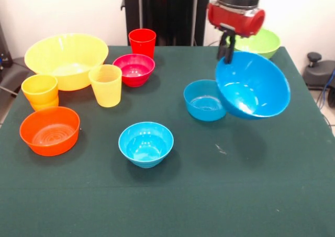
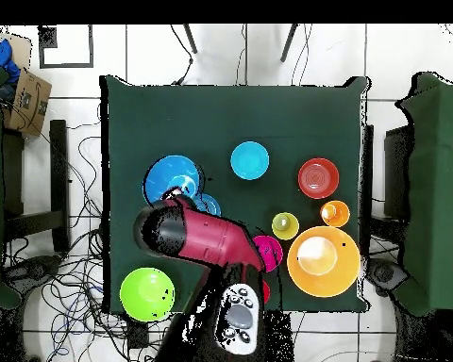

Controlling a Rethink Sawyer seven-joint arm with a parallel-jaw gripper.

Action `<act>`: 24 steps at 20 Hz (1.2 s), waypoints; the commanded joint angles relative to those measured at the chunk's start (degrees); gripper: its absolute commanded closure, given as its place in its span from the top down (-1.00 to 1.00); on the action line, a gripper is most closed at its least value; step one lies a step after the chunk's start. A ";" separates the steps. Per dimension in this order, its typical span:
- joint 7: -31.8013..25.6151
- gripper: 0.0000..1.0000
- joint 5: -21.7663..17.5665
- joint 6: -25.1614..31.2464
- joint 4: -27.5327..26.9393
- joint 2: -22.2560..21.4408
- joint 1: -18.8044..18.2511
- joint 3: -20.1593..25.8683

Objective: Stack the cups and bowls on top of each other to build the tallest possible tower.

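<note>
My gripper (image 1: 226, 47) is shut on the far rim of the large blue bowl (image 1: 256, 88) and holds it tilted above the table, its opening facing the front camera. It hangs just right of a small blue bowl (image 1: 201, 102) and partly covers it. In the overhead view the large blue bowl (image 2: 172, 179) shows beside that small bowl (image 2: 209, 204), with the arm over the gripper. A light-blue bowl (image 1: 145, 143) stands alone at the front middle. The yellow cup (image 1: 106, 85), orange-yellow cup (image 1: 40, 90) and red cup (image 1: 142, 42) stand upright on the left.
The large yellow-orange bowl (image 1: 66, 59) sits at the far left, the magenta bowl (image 1: 134, 68) beside the red cup, the shallow orange bowl (image 1: 49, 131) at the front left. The lime green bowl (image 1: 264, 42) sits behind the gripper at the far right corner.
</note>
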 commanded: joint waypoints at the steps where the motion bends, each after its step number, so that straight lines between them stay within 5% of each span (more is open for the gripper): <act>1: -9.35 -1.00 -6.63 8.12 -6.86 -0.22 -6.70 7.46; 11: -13.78 -1.00 -13.33 8.61 -10.54 2.22 -16.91 15.33; 24: -10.83 -1.00 -20.27 6.84 -10.50 3.16 -22.13 20.50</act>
